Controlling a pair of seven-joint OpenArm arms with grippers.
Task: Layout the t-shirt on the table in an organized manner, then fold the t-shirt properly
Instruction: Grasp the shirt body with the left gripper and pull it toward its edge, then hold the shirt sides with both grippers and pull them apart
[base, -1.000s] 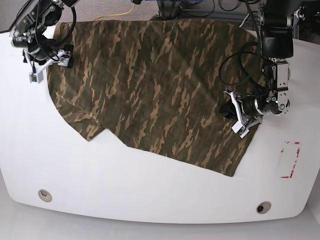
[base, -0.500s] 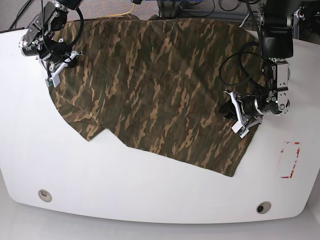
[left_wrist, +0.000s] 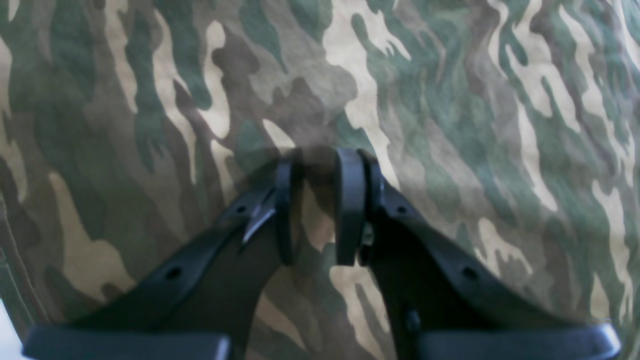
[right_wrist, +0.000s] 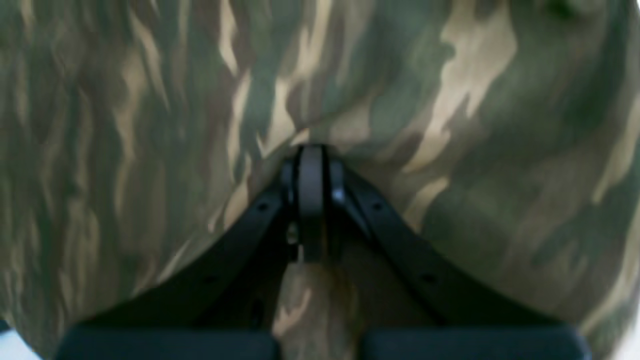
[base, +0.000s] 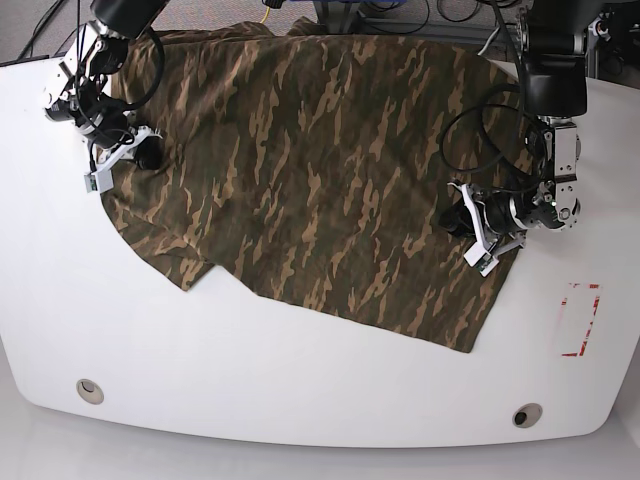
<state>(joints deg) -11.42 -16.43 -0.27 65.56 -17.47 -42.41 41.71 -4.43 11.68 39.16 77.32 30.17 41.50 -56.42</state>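
Camo t-shirt (base: 320, 180) pinched by the right gripper.
Right gripper (right_wrist: 311, 150) fingers pressed together on cloth; left gripper (left_wrist: 316, 160) narrowly open above the fabric. Pull the cloth with the right gripper, low over table (base: 300, 390).

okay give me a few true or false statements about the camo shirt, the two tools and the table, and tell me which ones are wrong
1. The t-shirt lies spread over the table. True.
2. The right tool is wide open above bare table. False: its jaws are shut, with camouflage cloth bunched at the tips.
3. The left tool sits over the shirt with a narrow gap between its jaws. True.
4. A red outline mark is covered by the shirt. False: it lies uncovered, beside the shirt's edge.
5. The shirt is already folded into a neat rectangle. False: it is spread out unevenly.
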